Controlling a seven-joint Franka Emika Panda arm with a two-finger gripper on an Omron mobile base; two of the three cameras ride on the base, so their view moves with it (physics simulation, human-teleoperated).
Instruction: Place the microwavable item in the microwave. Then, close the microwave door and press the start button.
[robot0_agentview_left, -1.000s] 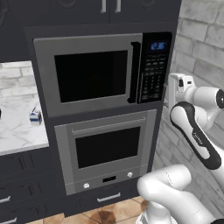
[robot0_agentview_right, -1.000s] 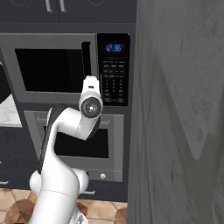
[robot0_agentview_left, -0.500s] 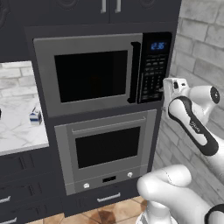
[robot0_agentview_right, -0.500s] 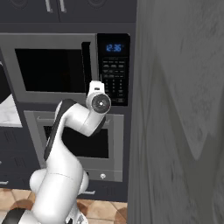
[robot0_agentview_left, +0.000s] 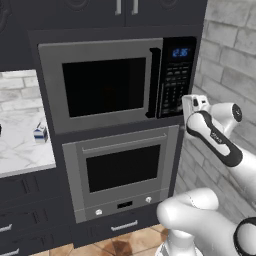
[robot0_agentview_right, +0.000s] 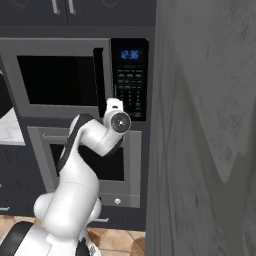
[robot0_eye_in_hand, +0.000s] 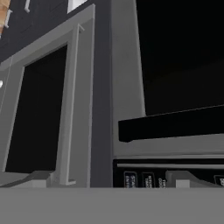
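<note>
The microwave door (robot0_agentview_left: 102, 87) is shut. The gripper (robot0_agentview_left: 192, 104) hangs just right of the black keypad (robot0_agentview_left: 173, 82), close in front of it, its jaws wide open and holding nothing.

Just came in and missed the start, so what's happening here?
A white robot arm has its gripper raised in front of the built-in microwave, close to the black keypad panel. The jaws are open and hold nothing. The microwave door is shut. A small white-and-blue carton sits on the marble counter to the left.
</note>
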